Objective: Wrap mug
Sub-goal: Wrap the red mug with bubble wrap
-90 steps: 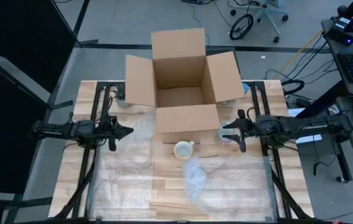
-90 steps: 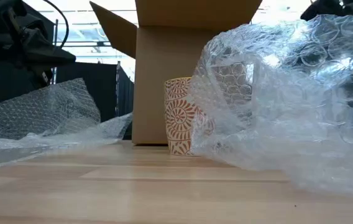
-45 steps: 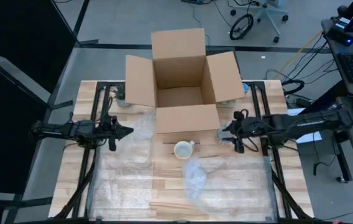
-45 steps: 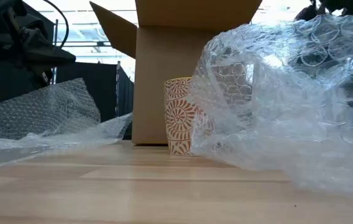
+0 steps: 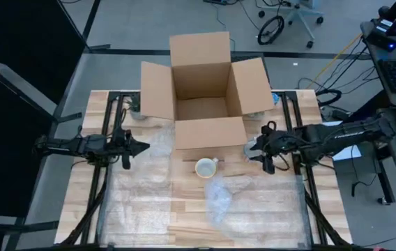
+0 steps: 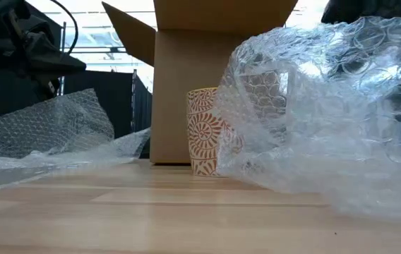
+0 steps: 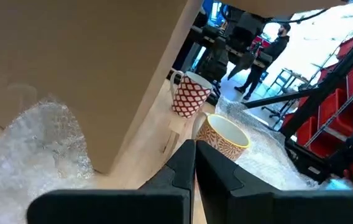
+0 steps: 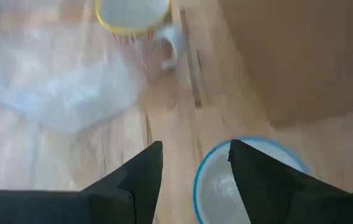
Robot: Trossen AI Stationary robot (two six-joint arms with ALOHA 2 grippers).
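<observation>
Though small and stiff, likely fragile and slick-glazed: the mug [image 5: 205,167], best taken across its rim or by the handle. Standing upright on the bench [image 5: 149,223] just near of the box [image 5: 208,104], mouth up, long axis vertical, handle pointing right, bubble wrap [image 5: 222,199] just near of it. Right hand [image 5: 259,154] spread wide over a blue-rimmed cup [image 8: 248,180] right of the mug; left hand [image 5: 140,147] closed, waiting at far left.
</observation>
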